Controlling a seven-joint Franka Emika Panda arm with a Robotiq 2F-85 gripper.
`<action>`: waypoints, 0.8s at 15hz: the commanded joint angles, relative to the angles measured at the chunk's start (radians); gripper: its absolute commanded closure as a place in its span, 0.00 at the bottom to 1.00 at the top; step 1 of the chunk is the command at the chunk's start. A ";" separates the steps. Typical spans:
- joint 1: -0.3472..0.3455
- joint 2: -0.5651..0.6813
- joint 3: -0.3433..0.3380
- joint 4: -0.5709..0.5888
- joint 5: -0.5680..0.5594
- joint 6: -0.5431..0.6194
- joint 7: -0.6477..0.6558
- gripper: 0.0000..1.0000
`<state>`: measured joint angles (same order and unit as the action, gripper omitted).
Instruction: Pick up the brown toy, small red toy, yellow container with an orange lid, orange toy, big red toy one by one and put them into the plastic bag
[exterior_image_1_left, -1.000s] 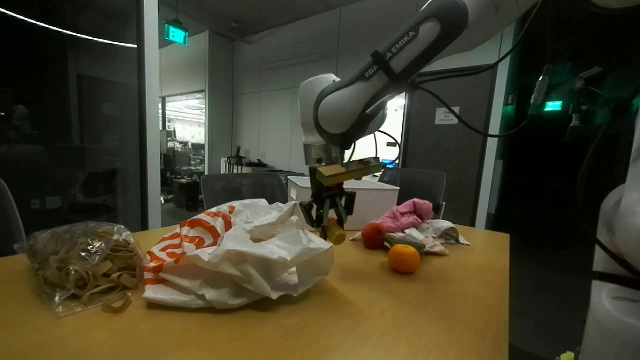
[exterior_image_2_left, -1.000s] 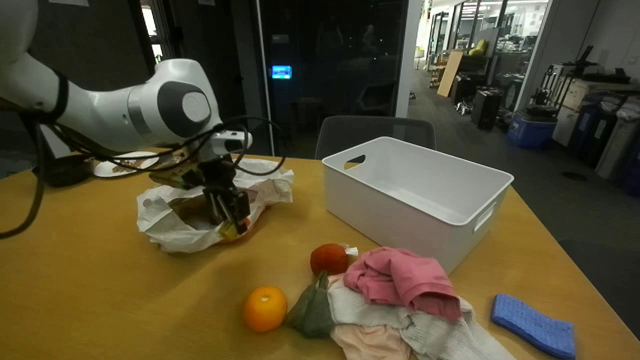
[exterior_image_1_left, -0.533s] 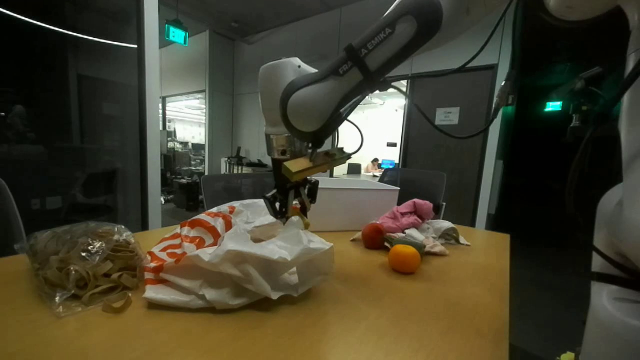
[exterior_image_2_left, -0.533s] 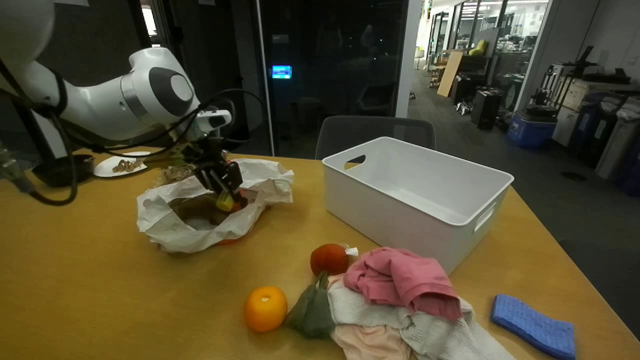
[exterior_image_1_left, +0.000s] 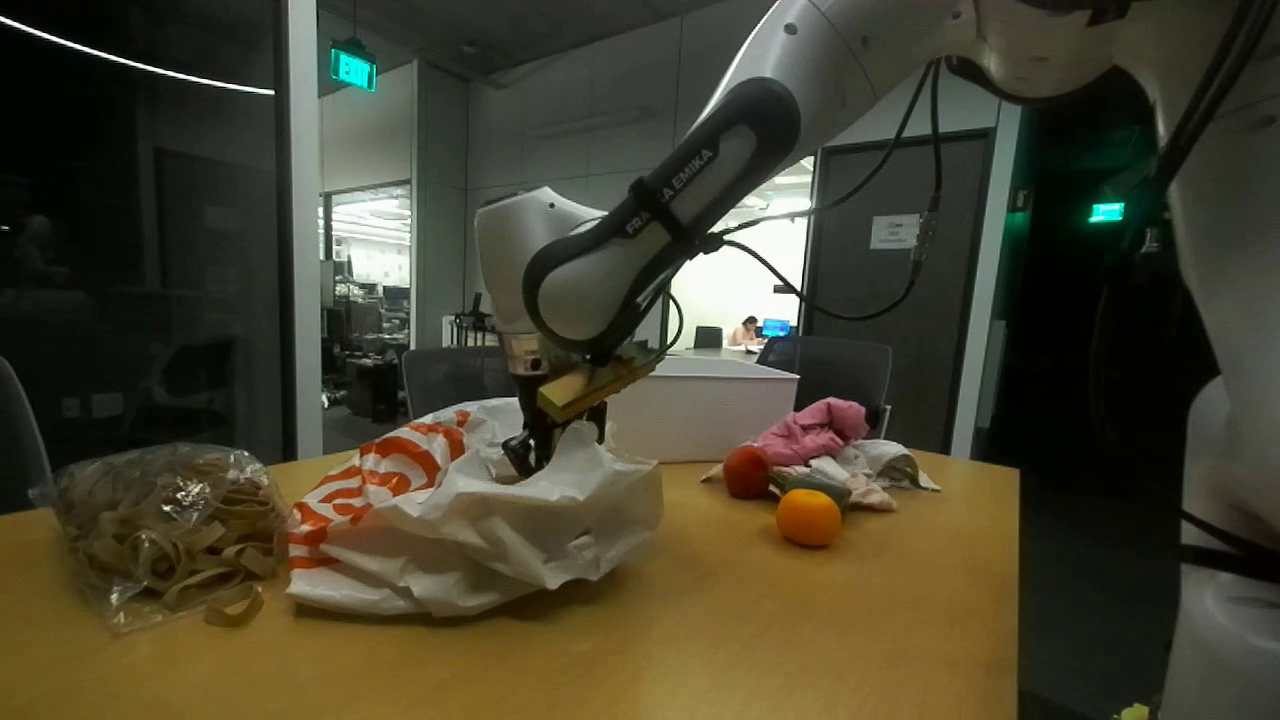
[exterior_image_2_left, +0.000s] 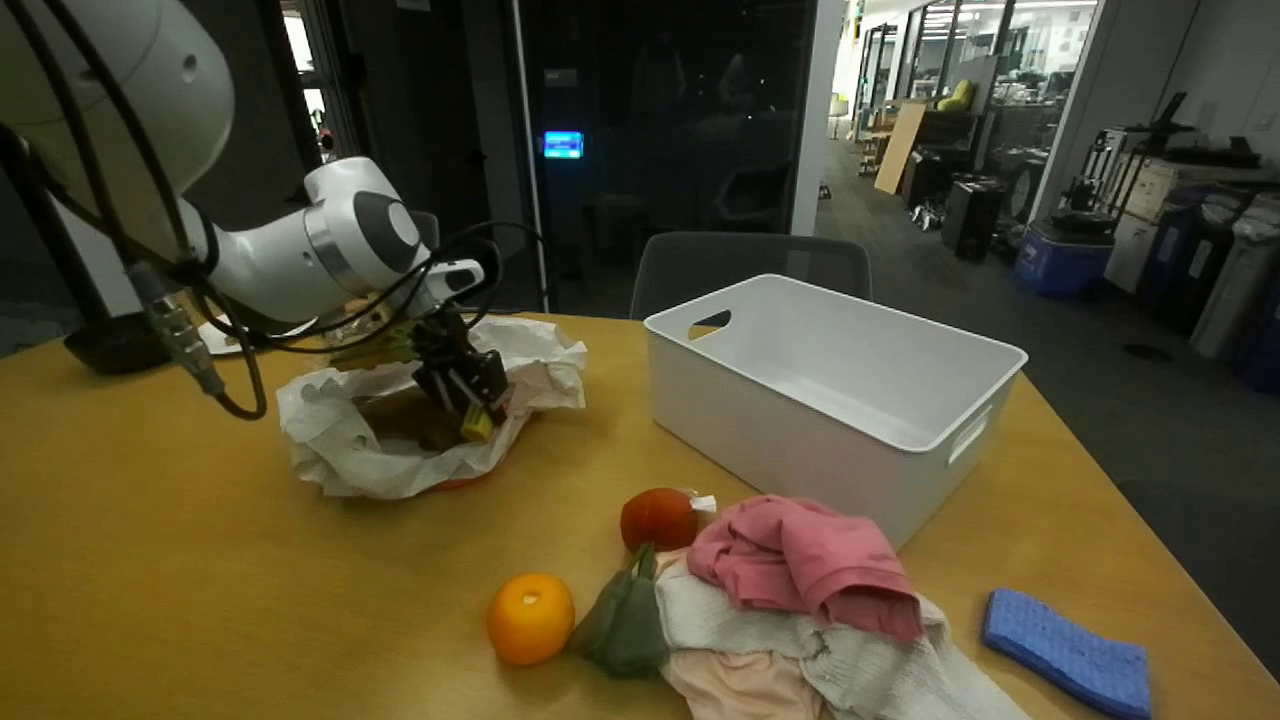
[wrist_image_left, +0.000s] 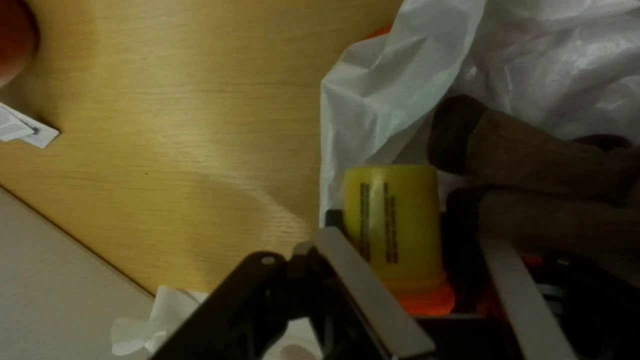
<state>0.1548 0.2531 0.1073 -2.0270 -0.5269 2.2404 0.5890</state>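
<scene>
1. At the lower right of the wrist view, the gripper (wrist_image_left: 394, 217) is clamped on the yellow container (wrist_image_left: 392, 225), one finger against each side; the container's orange lid (wrist_image_left: 427, 300) points toward the bottom edge.
2. Beyond it in the same view spreads the thin white plastic bag (wrist_image_left: 395, 95), with the brown toy (wrist_image_left: 540, 155) inside, dark-tipped, to the container's right. Bare table (wrist_image_left: 150, 165) shows on the left, and the red toy (wrist_image_left: 11, 40) is cut off at the top-left corner.
3. In an exterior view, the plastic bag sits on the table with orange printing on its side; the gripper points down into it, and the bag's near edge hides the container. A clear bag of tan bands (exterior_image_1_left: 170, 540) lies just beside it.
4. There, too, the orange toy (exterior_image_1_left: 809, 518) rests in front of the red toy, near a pink cloth (exterior_image_1_left: 815, 432).
5. In an exterior view, the yellow container shows at the gripper's tip, within the bag's open mouth; whether it touches the plastic cannot be told. The orange toy and the red toy lie well apart from the bag, with a white bin (exterior_image_2_left: 780, 430) beyond the red toy and a flat blue piece (exterior_image_2_left: 1065, 650) near the table's edge.
</scene>
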 joint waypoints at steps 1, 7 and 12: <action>0.045 0.030 -0.043 0.050 -0.087 0.035 -0.007 0.77; 0.072 0.049 -0.047 0.080 -0.180 0.098 -0.001 0.77; 0.079 0.065 -0.043 0.085 -0.164 0.127 -0.010 0.27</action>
<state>0.2215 0.3014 0.0764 -1.9684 -0.6872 2.3426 0.5890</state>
